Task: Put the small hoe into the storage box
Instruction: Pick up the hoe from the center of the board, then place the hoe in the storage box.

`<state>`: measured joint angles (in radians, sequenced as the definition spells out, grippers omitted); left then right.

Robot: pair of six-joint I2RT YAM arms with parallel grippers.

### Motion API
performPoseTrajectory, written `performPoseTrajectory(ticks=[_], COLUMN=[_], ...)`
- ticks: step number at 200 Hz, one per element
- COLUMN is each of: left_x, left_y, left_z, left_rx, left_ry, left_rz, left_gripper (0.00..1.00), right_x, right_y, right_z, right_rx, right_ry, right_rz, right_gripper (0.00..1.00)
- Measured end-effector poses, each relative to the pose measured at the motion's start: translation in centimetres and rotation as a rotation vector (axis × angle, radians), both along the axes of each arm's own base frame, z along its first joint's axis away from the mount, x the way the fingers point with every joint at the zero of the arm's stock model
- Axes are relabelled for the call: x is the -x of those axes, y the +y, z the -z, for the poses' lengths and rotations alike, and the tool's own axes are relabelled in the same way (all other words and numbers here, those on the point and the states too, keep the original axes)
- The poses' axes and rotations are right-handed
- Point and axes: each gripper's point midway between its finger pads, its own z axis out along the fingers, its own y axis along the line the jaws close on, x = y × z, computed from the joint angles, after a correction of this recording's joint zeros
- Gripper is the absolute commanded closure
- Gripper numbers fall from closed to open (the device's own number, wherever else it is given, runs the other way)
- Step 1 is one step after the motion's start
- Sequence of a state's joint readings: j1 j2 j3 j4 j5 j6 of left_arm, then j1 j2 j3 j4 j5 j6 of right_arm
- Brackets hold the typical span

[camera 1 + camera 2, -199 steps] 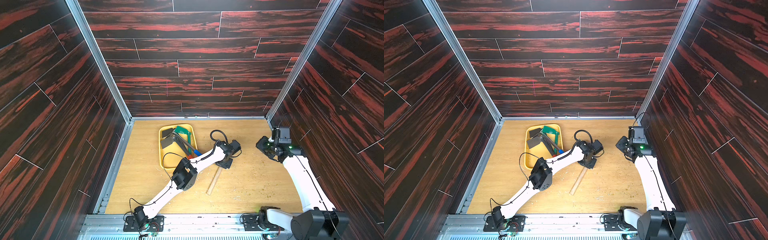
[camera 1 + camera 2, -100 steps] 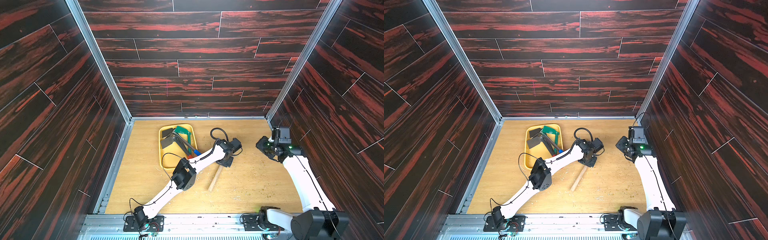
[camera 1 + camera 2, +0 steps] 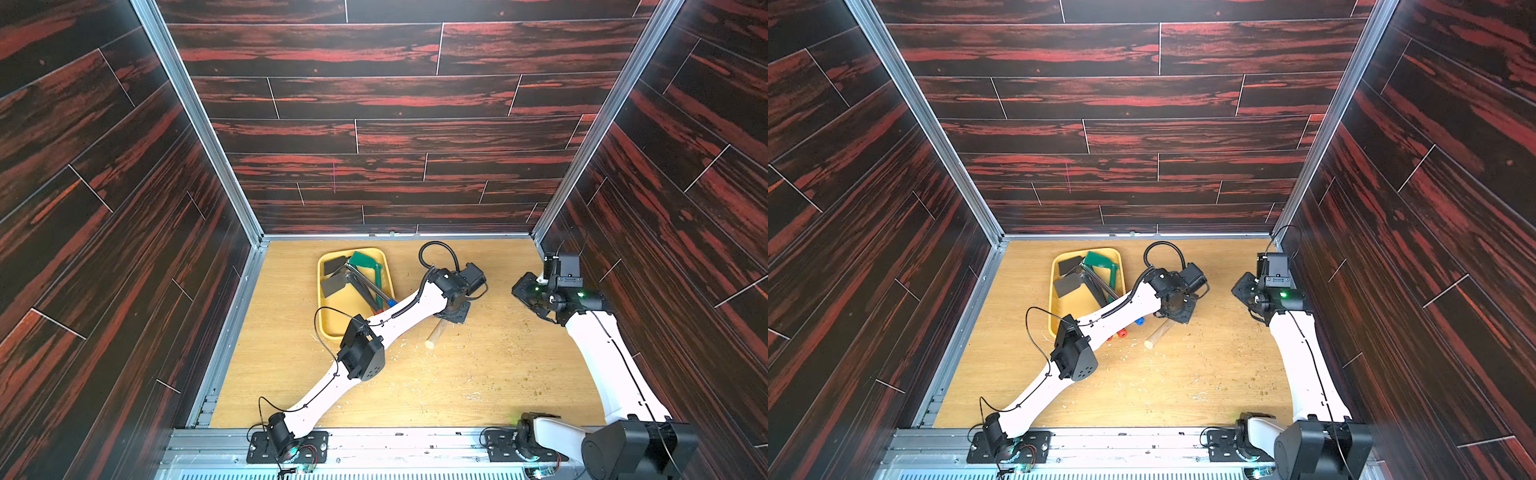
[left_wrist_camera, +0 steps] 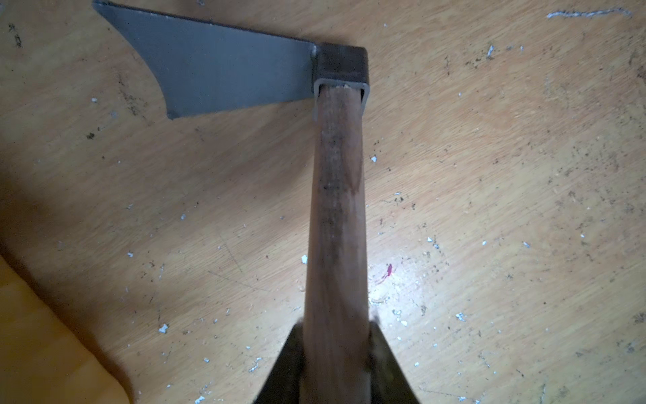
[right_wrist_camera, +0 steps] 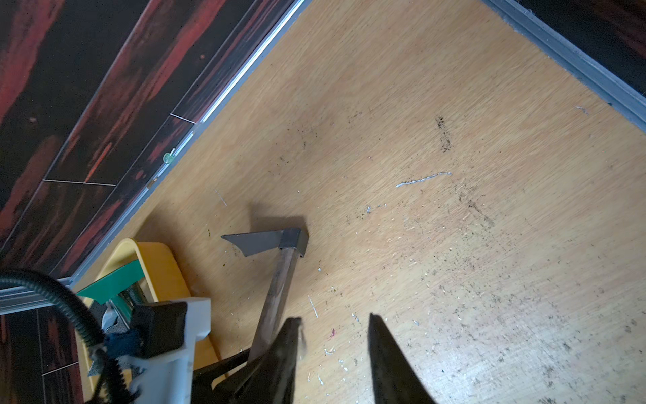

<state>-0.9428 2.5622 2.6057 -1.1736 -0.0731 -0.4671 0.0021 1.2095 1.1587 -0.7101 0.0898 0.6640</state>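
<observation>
Top views: left gripper (image 3: 455, 314) is clenched on the small hoe (image 3: 434, 336). Only the pale round butt of its wooden handle shows, sticking out behind the fingers; the head is hidden beneath the gripper. Storage box (image 3: 323, 305), a shallow yellow tray with rounded corners, lies beside the left forearm (image 3: 399, 322), apart from the fingers. It holds other tools (image 3: 365, 266) with grey and green blades. In a top view, blue and red handle caps (image 3: 1139, 321) poke out past its rim. Right gripper (image 3: 524, 291) hangs well apart from the hoe, over the wooden tabletop (image 3: 478, 374).

Left wrist view: both fingers (image 4: 382, 360) pinch the handle (image 4: 335, 217) from either side. Ahead of the fingertips the brown, dark-stained shaft runs into a square steel socket (image 4: 342, 66). A flat grey blade (image 4: 216, 66) with a concave, flared edge stands off sideways from the socket. The head is clear of the tabletop. A yellow corner of the storage box (image 4: 31, 349) lies to one side of the fingers.

Right wrist view: fingers (image 5: 384, 349) of the right gripper (image 5: 334, 320) are released, with a gap and nothing between them. Small hoe (image 5: 279, 283) lies ahead of one fingertip, head farthest out, with the storage box (image 5: 160, 262) to the left of it.
</observation>
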Motion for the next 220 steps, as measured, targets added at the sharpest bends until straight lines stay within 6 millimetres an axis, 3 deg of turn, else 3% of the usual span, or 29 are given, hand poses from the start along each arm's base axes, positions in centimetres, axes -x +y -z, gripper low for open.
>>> performPoseTrajectory(ticks=[64,103,165,220], left_x=[-0.1,-0.3,-0.7,-1.2], left_y=[0.6,0.9,1.5,3.9], left_z=[-0.8,-2.3,-7.6,-13.0], left_rx=[-0.019,-0.012,0.041,0.064], left_ry=[-0.015,-0.044,-0.129,-0.220], left_rz=[-0.004,-0.006,-0.004,-0.032], left_gripper=[0.81,0.81,0.81,0.81], right_x=[0.0,0.0,-0.1,-0.1], right_y=[0.0,0.0,-0.1,-0.2], right_z=[0.0,-0.1,-0.2,-0.2], right_rx=[0.000,0.000,0.004,0.005], right_ry=[-0.001,-0.001,-0.005,-0.005], right_rz=[0.001,0.001,0.004,0.006], right_gripper=[0.63,0.63,0.63,0.63])
